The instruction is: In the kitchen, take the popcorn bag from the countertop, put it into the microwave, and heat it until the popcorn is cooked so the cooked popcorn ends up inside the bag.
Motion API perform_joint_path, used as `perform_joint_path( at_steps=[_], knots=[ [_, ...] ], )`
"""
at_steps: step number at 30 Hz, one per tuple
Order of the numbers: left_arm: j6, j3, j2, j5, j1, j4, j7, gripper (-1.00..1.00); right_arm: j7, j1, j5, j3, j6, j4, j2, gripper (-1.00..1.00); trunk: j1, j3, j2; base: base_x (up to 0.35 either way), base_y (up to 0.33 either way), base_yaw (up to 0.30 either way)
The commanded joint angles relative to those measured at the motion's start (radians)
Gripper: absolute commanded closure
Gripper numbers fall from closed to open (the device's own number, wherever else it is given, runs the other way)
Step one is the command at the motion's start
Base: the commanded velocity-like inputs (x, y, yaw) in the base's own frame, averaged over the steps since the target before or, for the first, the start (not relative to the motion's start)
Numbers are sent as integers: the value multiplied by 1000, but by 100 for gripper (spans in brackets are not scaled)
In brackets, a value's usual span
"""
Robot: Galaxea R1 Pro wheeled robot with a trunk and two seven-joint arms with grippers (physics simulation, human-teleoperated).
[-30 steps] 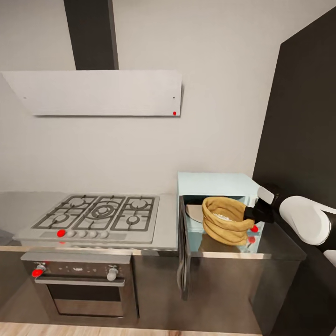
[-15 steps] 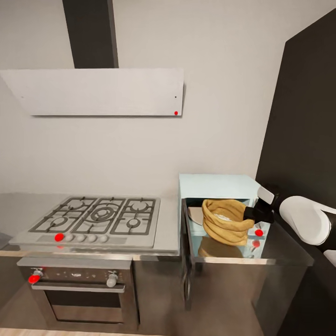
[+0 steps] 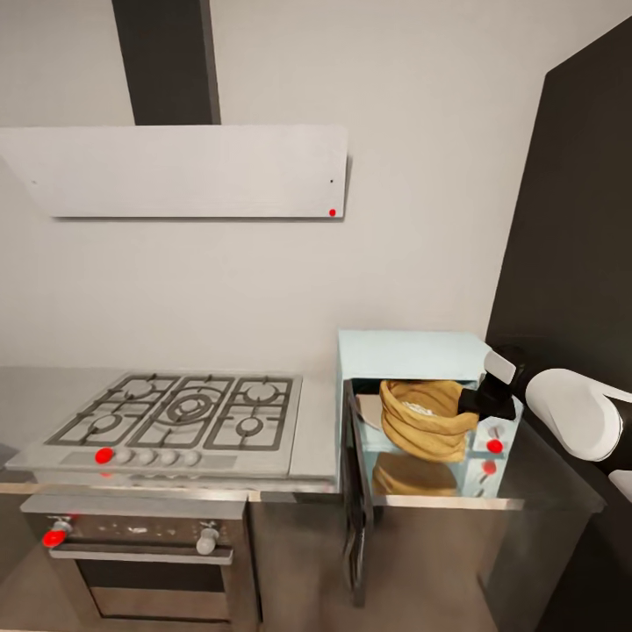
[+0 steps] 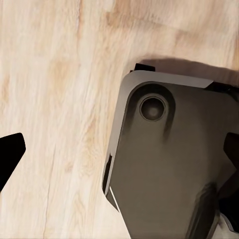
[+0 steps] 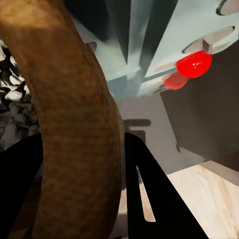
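While carrying the popcorn bag point(image 3: 425, 418) at the open mouth of the microwave point(image 3: 412, 351), above the counter point(image 3: 535, 478), right gripper point(image 3: 481, 402) jaws clamped on its rim. Next: push deeper, release, close door. Left jaws: cannot tell.

Your way into the microwave point(image 3: 412, 347) is open: its door point(image 3: 355, 491) hangs swung out on the left, edge-on toward you, walling off that side. The bag point(image 3: 426, 417) held by the right gripper point(image 3: 481, 402) fills most of the mouth, close under the roof. The knob panel point(image 3: 494, 436) bounds the opening on the right. Left of the door, the worktop point(image 3: 318, 439) strip beside the hob point(image 3: 180, 412) is free.
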Motion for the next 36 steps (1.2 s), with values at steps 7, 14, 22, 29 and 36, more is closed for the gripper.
perform_joint_path(
  at_steps=[7,14,22,29,36],
  knots=[
    [-1,3,-1,0,0,-1,0,-100,-7,-2,2,-8,0,2,0,100,0,-2,-1,157,0,0],
    [-1,3,-2,0,0,-1,0,-100,-7,-2,2,-8,0,2,0,100,0,-2,-1,118,0,0],
    [-1,3,0,0,0,-1,0,-100,-7,-2,2,-8,0,2,0,100,0,-2,-1,4,0,0],
    [-1,3,-1,0,0,-1,0,-100,-7,-2,2,-8,0,2,0,100,0,-2,-1,0,0,0],
    [-1,3,0,0,0,-1,0,-100,-7,-2,2,-9,0,2,0,-100,0,-2,-1,0,0,0]
  ],
)
